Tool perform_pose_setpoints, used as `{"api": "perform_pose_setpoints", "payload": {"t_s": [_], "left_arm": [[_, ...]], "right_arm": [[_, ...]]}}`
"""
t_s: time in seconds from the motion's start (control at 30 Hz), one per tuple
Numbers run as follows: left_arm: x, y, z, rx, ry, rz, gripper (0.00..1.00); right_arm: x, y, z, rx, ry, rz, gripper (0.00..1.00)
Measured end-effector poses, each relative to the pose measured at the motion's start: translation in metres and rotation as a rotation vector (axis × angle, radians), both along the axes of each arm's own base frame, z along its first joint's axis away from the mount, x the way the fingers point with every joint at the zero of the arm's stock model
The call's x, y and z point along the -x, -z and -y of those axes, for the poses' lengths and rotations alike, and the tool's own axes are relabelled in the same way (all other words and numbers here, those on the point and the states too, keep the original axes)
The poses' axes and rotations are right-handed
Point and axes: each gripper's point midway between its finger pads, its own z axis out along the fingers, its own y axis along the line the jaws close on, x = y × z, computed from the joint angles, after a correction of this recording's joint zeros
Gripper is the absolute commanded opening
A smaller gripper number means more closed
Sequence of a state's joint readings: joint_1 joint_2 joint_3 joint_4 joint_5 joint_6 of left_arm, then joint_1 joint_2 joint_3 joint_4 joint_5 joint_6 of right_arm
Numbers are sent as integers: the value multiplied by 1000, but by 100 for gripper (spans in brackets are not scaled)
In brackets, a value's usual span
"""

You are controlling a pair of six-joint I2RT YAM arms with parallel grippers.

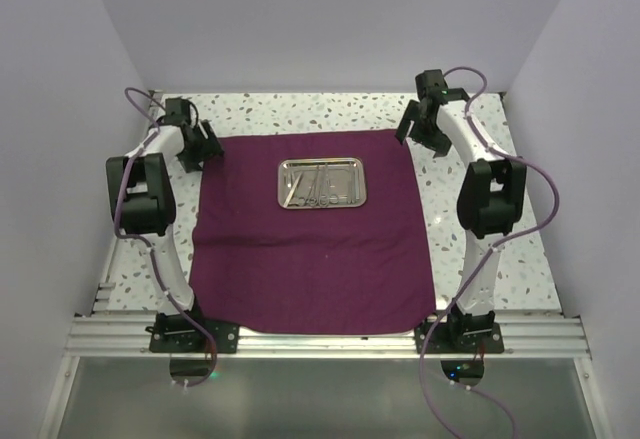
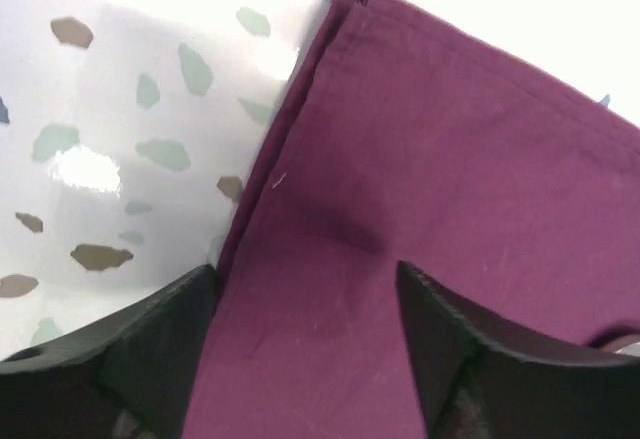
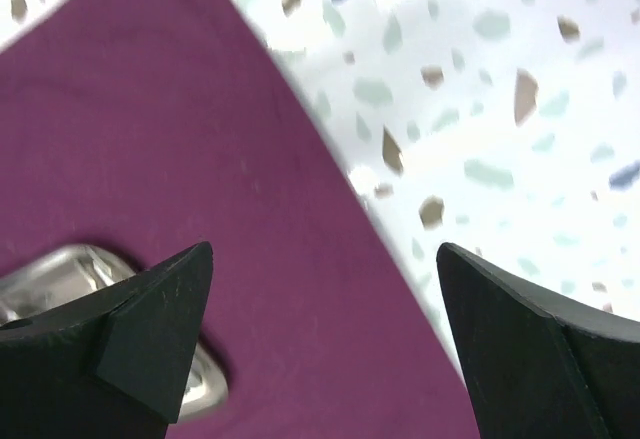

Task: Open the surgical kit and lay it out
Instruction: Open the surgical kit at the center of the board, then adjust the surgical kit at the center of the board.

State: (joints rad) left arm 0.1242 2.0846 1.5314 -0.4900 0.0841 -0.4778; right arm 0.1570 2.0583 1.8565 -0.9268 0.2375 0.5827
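Nearest, shows the maroon cloth wrap spread flat on the speckled table. Farther back, on the cloth, shows the steel tray with slim instruments lying inside. At the far corners, has the left gripper and right gripper both parted, grasping nothing, above the cloth edges. Looks like unwrapping done, laying out not yet begun. Next calls for reaching into the tray and pinching one instrument cleanly.

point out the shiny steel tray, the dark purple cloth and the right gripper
shiny steel tray [image 1: 352,185], top view, bare right floor
dark purple cloth [image 1: 310,269], top view, near middle
right gripper [image 3: 325,251], right wrist view, between its fingertips
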Motion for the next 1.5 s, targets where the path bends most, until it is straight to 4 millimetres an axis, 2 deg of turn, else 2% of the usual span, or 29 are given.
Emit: {"api": "perform_pose_setpoints", "payload": {"t_s": [0.13,0.3,0.33,0.4,0.43,0.47,0.5,0.53,0.6,0.63,0.7,0.73,0.9,1.0,1.17,1.33,1.37,1.4,1.43,1.47,1.5], "left_arm": [[-16,3,-1,5,7,16,54],[-28,6,1,19,18,29,35],[-30,7,3,27,19,31,31],[-33,8,5,42,22,36,15],[-36,9,6,50,24,39,8],[-40,10,9,63,28,42,0],[-43,10,10,72,28,47,0],[-46,10,12,78,31,52,0],[-54,9,15,93,36,66,0],[-58,9,17,99,33,71,0],[-65,8,19,111,30,79,0],[-69,8,20,118,26,80,0],[-90,7,20,135,0,101,0],[-104,6,17,132,-26,116,0],[-125,-1,7,112,-82,149,0],[-134,-13,-2,125,-121,183,0],[-135,-14,-4,127,-126,188,0],[-135,-14,-6,129,-132,188,0],[-135,-14,-6,134,-133,188,0],[-134,-13,-6,136,-133,186,0],[-133,-10,-7,131,-136,183,10]], "right_arm": [[-32,26,10,-5,1,-5,94],[-55,85,18,-52,7,-70,87],[-56,92,21,-50,11,-88,81],[-69,88,15,-96,3,-49,73],[-72,90,14,-114,0,-45,60],[-74,90,12,-127,0,-44,55],[-76,90,10,-145,2,-41,49],[-79,91,7,-173,0,-36,37],[-86,92,2,-225,4,-23,28],[-92,93,-2,-257,0,-12,15],[-104,96,-14,-332,-7,14,1],[-110,96,-21,-373,-11,28,0],[-135,96,-45,-512,-30,81,0],[-152,94,-52,-565,-20,120,0],[-167,92,-43,-561,34,166,0],[-176,91,-22,-530,90,205,0],[-175,90,-15,-521,104,209,4],[-174,91,-9,-514,115,208,17],[-172,91,-3,-509,127,204,37],[-171,89,0,-508,133,207,52],[-173,83,7,-480,140,222,72]]}}
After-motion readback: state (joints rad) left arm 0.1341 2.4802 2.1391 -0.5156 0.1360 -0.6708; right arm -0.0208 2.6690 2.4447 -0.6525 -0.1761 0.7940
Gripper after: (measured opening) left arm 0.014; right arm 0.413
